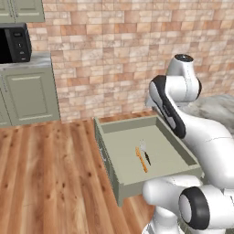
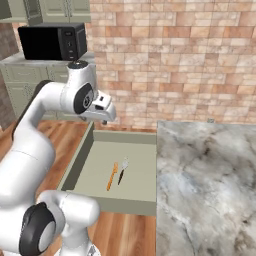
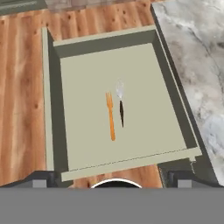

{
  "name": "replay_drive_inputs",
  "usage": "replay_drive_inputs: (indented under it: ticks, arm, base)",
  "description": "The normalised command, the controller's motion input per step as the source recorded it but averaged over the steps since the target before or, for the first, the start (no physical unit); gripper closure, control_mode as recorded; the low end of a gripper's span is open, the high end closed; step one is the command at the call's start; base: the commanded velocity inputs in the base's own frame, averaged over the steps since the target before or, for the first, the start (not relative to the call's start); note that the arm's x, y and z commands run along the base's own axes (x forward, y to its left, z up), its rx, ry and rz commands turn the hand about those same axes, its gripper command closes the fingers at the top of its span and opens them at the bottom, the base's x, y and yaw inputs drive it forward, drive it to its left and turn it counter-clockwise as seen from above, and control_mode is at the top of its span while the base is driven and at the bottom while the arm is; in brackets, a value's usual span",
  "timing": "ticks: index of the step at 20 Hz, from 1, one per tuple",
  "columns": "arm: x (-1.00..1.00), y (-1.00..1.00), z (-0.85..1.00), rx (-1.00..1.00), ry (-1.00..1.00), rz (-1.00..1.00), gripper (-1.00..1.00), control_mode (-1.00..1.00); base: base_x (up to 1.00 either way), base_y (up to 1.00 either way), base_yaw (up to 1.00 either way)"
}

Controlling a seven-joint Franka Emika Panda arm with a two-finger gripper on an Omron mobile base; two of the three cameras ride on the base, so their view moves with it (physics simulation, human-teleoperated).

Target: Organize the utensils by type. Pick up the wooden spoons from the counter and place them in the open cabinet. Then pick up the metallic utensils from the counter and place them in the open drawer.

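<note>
Hand view: I look straight down into the open drawer (image 3: 52,109) from above.
Metal utensil: the small metal utensil (image 3: 120,103) lies flat on the drawer floor, near the middle. It has a pale shiny head and a thin dark handle.
Slim fork: an orange-tan slim fork lies just beside the metal one, on its left in this view. They look close but I cannot tell if they touch. Its top end looks a bit forked from here.
Which way they lie: both are long and thin and lie side by side, pointing from the front of the drawer to the back.
Hand: the hand (image 3: 113,179) hangs over the drawer with its two fingers spread wide. It holds nothing. From the right base view it sits high above the back part of the drawer (image 2: 102,112).
Way to go: the two utensils are below the hand and a little ahead of its fingertips, so I think it would go down and forward to reach them.
My guess: the metal one is already home. The fork stays here too.
Table: the marbled table (image 3: 197,52) runs along the drawer's right side.
Floor: wooden floor (image 3: 22,87) lies on the other side.
</note>
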Motion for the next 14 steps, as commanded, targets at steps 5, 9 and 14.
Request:
replay_drive_inputs:
  ticks: [5,9,14]
  arm:
    - [-0.56,0.00,0.17,0.00,-0.22,0.00,-1.00,-1.00]
    - [-0.62,0.00,0.15,0.00,-0.18,0.00,-1.00,-1.00]
    - [-0.36,0.00,0.31,0.00,-0.02,0.00,-1.00,-1.00]
  base:
    - [0.00,0.00,0.00]
    - [0.00,0.00,0.00]
    - [0.00,0.00,0.00]
